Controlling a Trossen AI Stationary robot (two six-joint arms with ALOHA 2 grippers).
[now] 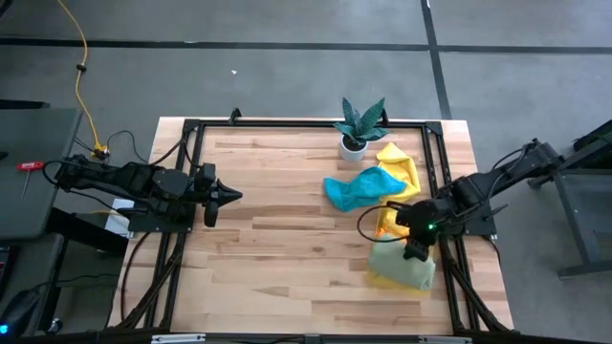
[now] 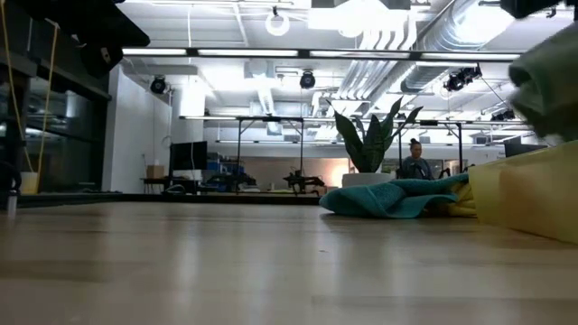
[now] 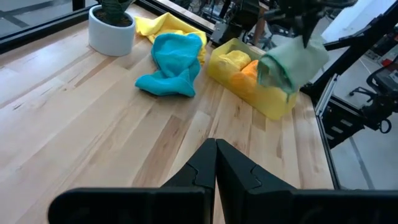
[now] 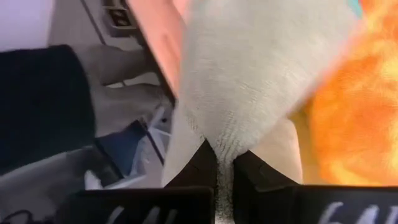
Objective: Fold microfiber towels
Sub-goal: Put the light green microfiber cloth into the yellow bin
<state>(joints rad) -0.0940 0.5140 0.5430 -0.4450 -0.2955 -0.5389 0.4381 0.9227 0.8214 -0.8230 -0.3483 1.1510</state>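
My right gripper [image 1: 418,250] is shut on a pale green towel [image 3: 292,62], which hangs folded over the near end of the translucent yellow tray [image 3: 273,102] at the table's right side. An orange towel [image 3: 249,68] and a yellow one [image 3: 229,59] lie in the tray. A crumpled teal towel [image 1: 361,187] lies on the table left of the tray, with another yellow towel [image 1: 400,162] bunched behind it. My left gripper [image 1: 232,196] is shut and holds nothing, above the table's left part. My right gripper pinches a gathered upper part of the pale green towel [image 4: 225,146] between its two fingers, coming slantwise from above. Several layers hang below the fingers, clear of the table. Whether the towel's lower end [image 3: 277,78] touches the tray, I cannot tell.
A small spiky green plant in a white pot [image 1: 358,129] stands at the far edge, behind the teal towel. A black frame [image 1: 287,122] runs around the tabletop. Bare wood [image 1: 287,248] stretches across the middle and near left of the table.
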